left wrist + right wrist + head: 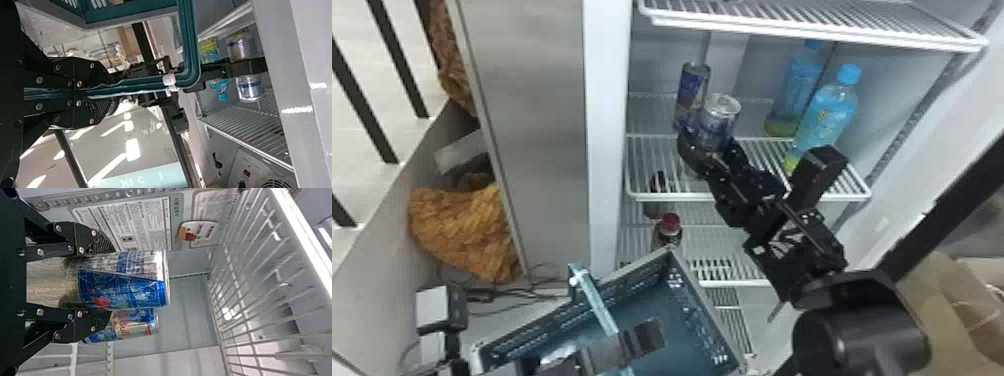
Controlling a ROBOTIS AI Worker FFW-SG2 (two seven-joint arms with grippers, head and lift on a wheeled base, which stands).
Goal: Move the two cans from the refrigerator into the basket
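Observation:
In the head view, my right gripper (709, 155) is at the middle refrigerator shelf, its fingers around the front can (719, 120). My right gripper (102, 284) has its two fingers against opposite sides of this blue and silver can (129, 280) in the right wrist view. The second can (692, 90) stands just behind and left of it, partly hidden by the first can (135, 325). Below, the teal basket (702, 310) is in front of the refrigerator, with my left gripper (647, 337) at its handle (599, 305). My left gripper (96, 93) is clamped on that handle (145, 83).
Two blue-capped bottles (827, 117) stand right of the cans. A red-capped bottle (670, 227) is on the lower shelf behind the basket's rim. The upper wire shelf (812, 25) hangs above, and the refrigerator's side wall (607, 125) rises at the left.

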